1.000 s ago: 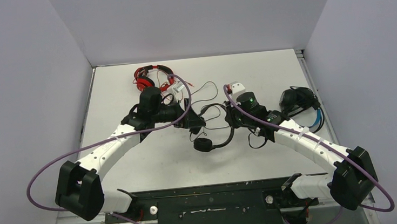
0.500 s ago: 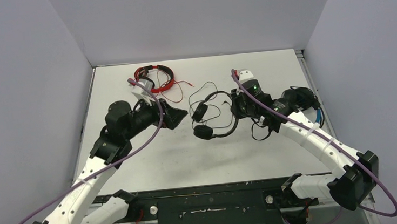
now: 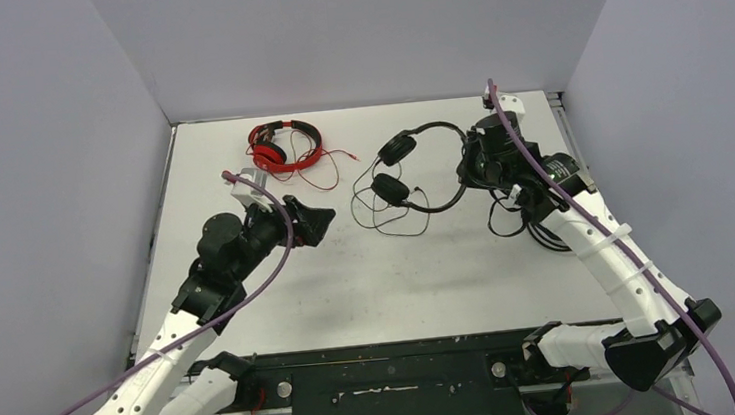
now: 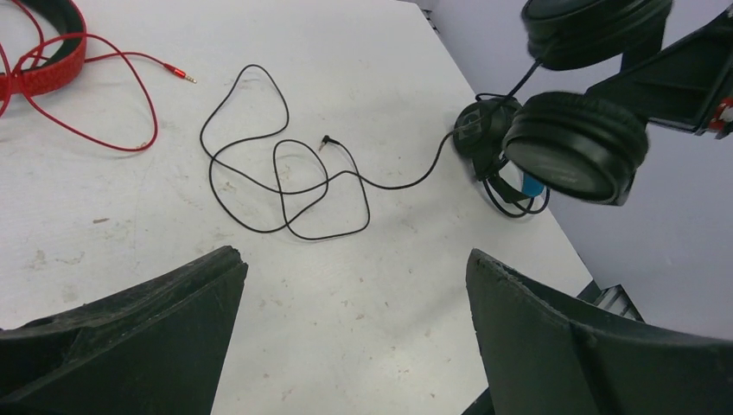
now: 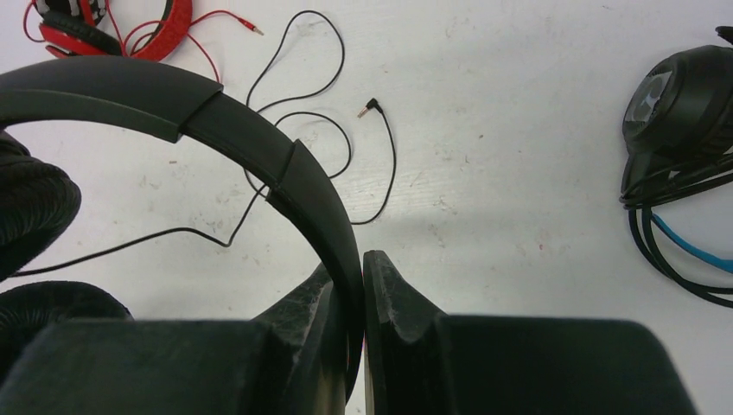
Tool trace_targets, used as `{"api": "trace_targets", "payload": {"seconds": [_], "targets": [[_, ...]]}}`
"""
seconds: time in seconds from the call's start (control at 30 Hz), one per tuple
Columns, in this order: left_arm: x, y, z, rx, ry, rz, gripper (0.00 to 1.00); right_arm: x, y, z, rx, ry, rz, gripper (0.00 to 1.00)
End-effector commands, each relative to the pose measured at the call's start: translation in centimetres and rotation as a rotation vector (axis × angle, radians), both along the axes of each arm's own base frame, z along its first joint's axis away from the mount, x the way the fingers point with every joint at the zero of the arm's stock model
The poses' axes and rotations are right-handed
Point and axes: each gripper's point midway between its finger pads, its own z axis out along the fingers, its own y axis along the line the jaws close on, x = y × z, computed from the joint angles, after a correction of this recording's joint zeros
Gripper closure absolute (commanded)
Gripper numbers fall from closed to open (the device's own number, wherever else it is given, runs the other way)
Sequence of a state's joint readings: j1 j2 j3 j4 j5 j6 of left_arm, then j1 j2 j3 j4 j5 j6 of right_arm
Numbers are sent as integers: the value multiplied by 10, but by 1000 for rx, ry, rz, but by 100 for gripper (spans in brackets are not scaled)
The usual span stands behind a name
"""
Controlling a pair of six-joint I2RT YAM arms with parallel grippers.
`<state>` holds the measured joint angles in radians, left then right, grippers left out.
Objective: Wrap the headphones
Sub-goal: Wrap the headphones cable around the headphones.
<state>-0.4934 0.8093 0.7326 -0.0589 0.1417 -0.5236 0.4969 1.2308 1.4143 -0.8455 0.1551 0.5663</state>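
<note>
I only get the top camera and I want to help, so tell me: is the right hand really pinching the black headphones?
Observer: Yes. The right wrist view shows the right hand shut on the headband of the black headphones.
Operator: Is it plugged in somewhere?
Observer: No. The left wrist view shows its plug lying free on the table.
Operator: And the other hand?
Observer: The left hand is open, with nothing between its fingers.
</note>
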Motion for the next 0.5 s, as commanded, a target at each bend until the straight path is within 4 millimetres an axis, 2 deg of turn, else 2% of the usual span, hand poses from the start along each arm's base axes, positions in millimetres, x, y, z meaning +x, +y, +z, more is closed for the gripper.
{"api": "trace_targets", "payload": {"seconds": [0.0,0.2,0.33,0.47], "targets": [[6,-2,13,-104,-102,19,3,-2,-9,51,128,-103,-88,100],[6,-23,13,-138,-204,-27,5,-4,-20,83,187,-106,-205,100],[-1,-54,12,-97,-317,-73,7,-9,-17,104,253,-100,-223,100],[0,-75,11,-66,-433,-81,9,-13,-11,120,319,-92,-226,100]]}}
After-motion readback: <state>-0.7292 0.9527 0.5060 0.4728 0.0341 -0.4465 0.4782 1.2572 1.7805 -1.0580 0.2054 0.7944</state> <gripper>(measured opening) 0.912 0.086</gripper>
